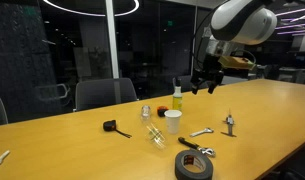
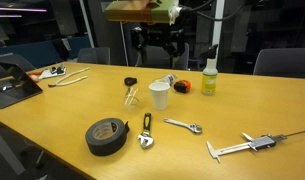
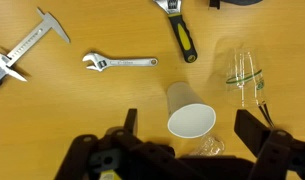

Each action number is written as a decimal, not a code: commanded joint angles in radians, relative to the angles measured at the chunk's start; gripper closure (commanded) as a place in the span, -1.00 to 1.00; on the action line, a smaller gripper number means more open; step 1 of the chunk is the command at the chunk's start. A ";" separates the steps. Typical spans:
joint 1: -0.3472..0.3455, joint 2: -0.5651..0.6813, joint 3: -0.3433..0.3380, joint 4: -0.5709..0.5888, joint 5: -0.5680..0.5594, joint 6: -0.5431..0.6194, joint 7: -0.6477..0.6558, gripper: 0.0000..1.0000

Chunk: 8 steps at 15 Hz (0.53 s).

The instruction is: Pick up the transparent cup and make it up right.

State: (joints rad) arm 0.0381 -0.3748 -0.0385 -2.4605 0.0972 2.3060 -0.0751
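The transparent cup (image 3: 206, 148) lies on its side on the wooden table, just beside the opaque white cup (image 3: 190, 116), which stands upright. In both exterior views it is a small clear shape (image 1: 147, 112) (image 2: 169, 80) beside the white cup (image 1: 172, 120) (image 2: 159, 96). My gripper (image 3: 190, 130) is open and empty. It hangs well above the table over both cups (image 1: 204, 82) (image 2: 157, 55). In the wrist view a clear plastic bottle sits low between my two fingers, partly hidden by the gripper body.
The transparent cup with a green band (image 3: 242, 70) (image 2: 132, 95) is beside the white cup. Nearby are a yellow-handled wrench (image 3: 182, 35), a silver wrench (image 3: 120, 63), a caliper (image 3: 27, 45), a black tape roll (image 2: 106, 136) and a yellow-green bottle (image 2: 209, 78).
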 commanded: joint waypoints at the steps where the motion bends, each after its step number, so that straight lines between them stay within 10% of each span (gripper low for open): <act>1: -0.005 0.000 0.005 0.008 0.002 -0.003 -0.001 -1.00; 8: -0.005 -0.003 0.005 0.019 0.002 -0.003 -0.001 -1.00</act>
State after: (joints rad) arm 0.0380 -0.3779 -0.0386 -2.4430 0.0972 2.3059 -0.0751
